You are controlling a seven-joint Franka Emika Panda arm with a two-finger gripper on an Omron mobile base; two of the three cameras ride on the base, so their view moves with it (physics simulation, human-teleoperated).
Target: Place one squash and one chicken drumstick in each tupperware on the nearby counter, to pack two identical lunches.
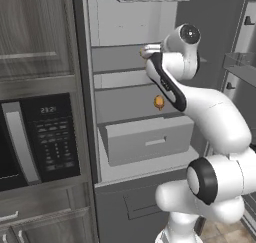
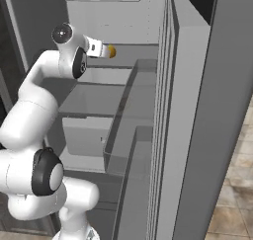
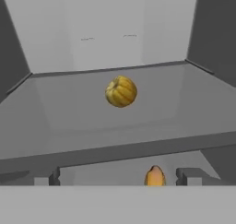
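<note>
A yellow-orange ribbed squash (image 3: 121, 91) sits on an upper fridge shelf (image 3: 69, 112), a little ahead of my gripper (image 3: 117, 176). The gripper is open, its fingertips (image 3: 46, 176) wide apart with nothing between them. In the right base view the squash (image 2: 111, 51) lies just past the gripper (image 2: 104, 50), at shelf height. From the left base view, the gripper (image 1: 145, 51) reaches into the fridge. An orange-brown chicken drumstick (image 1: 159, 102) lies one shelf lower, and its tip (image 3: 155, 176) peeks out below the shelf edge. The tupperware and counter are out of view.
The fridge stands open, with a grey drawer (image 1: 150, 139) under the shelves. Its door (image 2: 143, 130) with clear bins swings out on the right. A black microwave (image 1: 45, 137) is built into the wall cabinets to the left of the fridge.
</note>
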